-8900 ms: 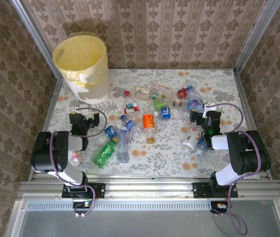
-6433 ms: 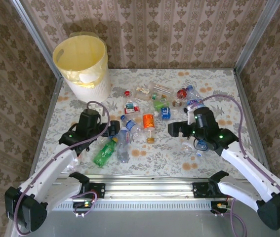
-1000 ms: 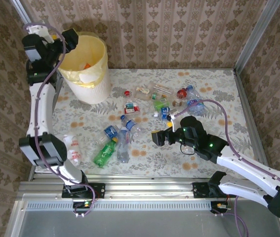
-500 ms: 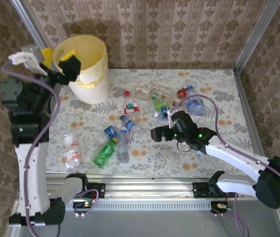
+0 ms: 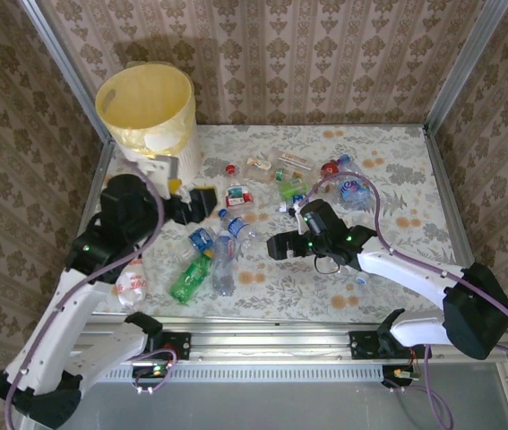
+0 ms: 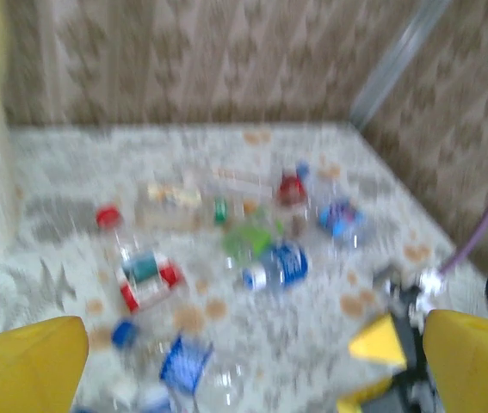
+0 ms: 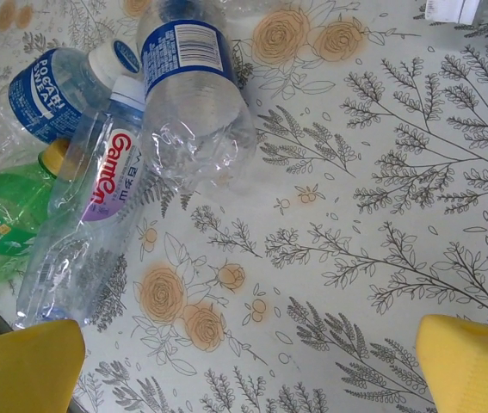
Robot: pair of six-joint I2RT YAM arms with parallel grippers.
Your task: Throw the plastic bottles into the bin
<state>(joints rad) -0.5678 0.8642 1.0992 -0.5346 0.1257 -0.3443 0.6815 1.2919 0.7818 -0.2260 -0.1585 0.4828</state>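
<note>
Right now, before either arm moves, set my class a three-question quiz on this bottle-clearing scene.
1. True or false: the right gripper is shut.
2. The bin stands at the table's: A far-left corner; B far-right corner; C near edge.
3. Which gripper is nearer the bin?
Key: 1 false, its fingers are wide apart with nothing between them. 2 A. 3 the left gripper.

1 bin (image 5: 178,148) at far left corner of table (image 5: 397,260); approx. 14 plastic bottles (image 5: 224,269): 2 green, rest clear w/ blue or red labels.
</note>
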